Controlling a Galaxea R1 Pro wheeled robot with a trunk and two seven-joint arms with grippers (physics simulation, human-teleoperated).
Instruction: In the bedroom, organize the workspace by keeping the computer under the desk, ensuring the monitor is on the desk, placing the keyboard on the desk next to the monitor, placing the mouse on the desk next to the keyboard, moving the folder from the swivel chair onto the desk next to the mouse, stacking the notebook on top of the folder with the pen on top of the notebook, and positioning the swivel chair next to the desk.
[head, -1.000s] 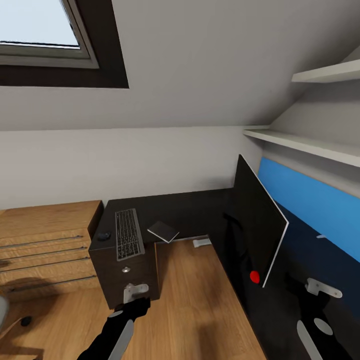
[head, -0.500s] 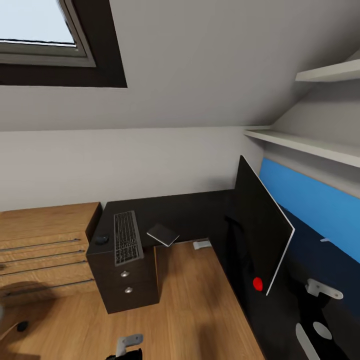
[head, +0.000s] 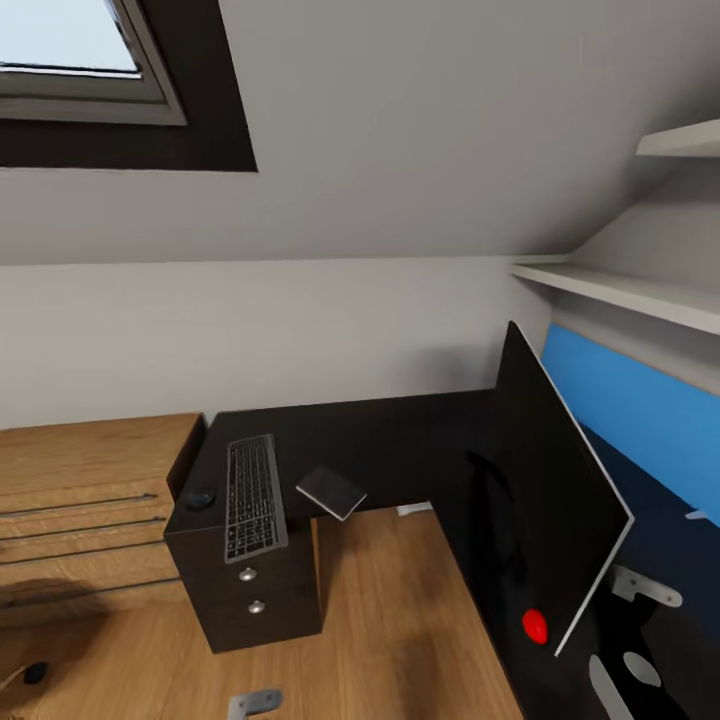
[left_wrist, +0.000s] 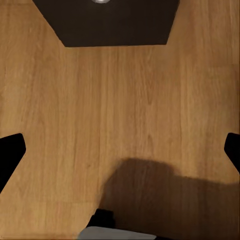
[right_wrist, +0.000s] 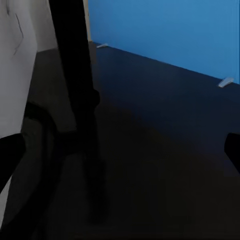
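**Desk corner from above, floor and desktop from the wrists**

Here the head view takes in the long L-shaped desk with its glossy black top (head: 400, 440), set in the corner under the sloped grey-white ceiling. On the end of the desk above the dark drawer unit (head: 255, 600) lies the slim dark-keyed keyboard (head: 252, 495), with the small rounded black mouse (head: 200, 496) just beside it on the side of the low light-wood cabinet (head: 80, 510). The thin dark grey notebook (head: 331, 491) lies near the keyboard's other side, one corner jutting over the desk's inner edge. The large thin black-fronted monitor (head: 555, 520), a red dot at its lower corner, stands on the desk's other wing before the bright blue wall panel (head: 640, 420).

The left wrist view looks down on the light wood floor (left_wrist: 120, 110) and the drawer unit's foot; the left gripper (left_wrist: 120, 150) has its black fingertips (left_wrist: 10, 150) at opposite edges, spread wide and empty. The right wrist view shows the desk's black surface, the monitor's slim black stand (right_wrist: 80, 100) and the blue panel; the right gripper (right_wrist: 120, 150) is likewise spread wide, holding nothing.
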